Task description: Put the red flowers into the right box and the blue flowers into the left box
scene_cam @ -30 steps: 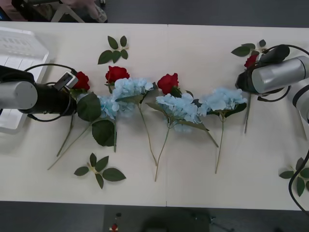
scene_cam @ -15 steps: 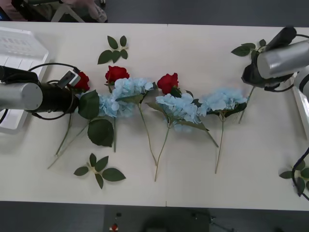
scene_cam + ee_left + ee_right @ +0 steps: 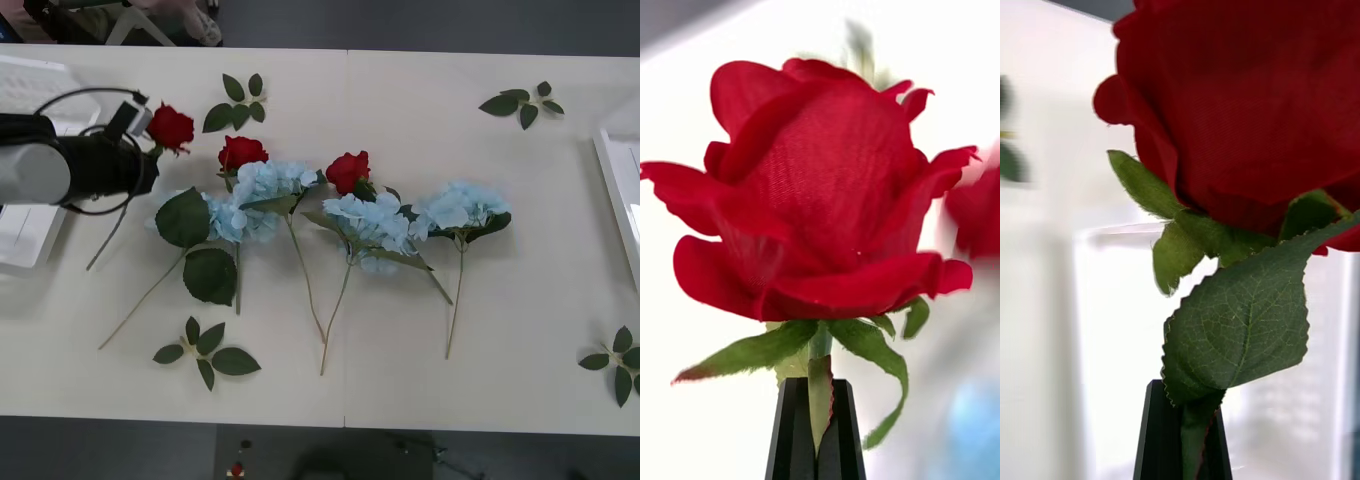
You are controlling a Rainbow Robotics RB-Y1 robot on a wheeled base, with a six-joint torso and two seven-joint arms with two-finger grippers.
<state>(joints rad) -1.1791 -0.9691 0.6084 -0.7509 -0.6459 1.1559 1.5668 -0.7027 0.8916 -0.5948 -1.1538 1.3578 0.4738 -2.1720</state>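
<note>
Red catches your eye first in the front view: your left claw (image 3: 150,135), at the upper left of the frame, is clamped on the stem of a red rose (image 3: 171,127), whose bloom sits just past the arm's black end while the thin stem trails down-left over the worktop (image 3: 450,200). At the far left edge, partly behind that arm, you see the left box (image 3: 30,235), white and translucent. At the right edge a white rim marks the right box (image 3: 612,190). Across the middle of the frame lie two more red roses (image 3: 243,152) and (image 3: 348,170), mixed in with four blue flower clusters (image 3: 262,188), (image 3: 368,225) and (image 3: 462,208), their long stems pointing toward the bottom of the frame. Loose leaf sprigs (image 3: 238,102) lie at upper centre, upper right, lower left and lower right.

In the right wrist view, your right claw (image 3: 1182,442) is closed on a green stem at the bottom edge; its black fingers (image 3: 1154,442) pinch the stem just under a broad serrated leaf (image 3: 1240,322). A large red bloom (image 3: 1247,105) occupies the top and right of the frame. Behind it you see a white, blurred surface with a straight raised edge, most likely the right box, though you cannot be sure.

In the left wrist view, the black fingers (image 3: 790,442) are shut on the stem at bottom centre, and the held red bloom stands upright in mid-frame. Another red bloom (image 3: 977,217) blurs at the right edge, and a pale blue blur sits at lower right.
</note>
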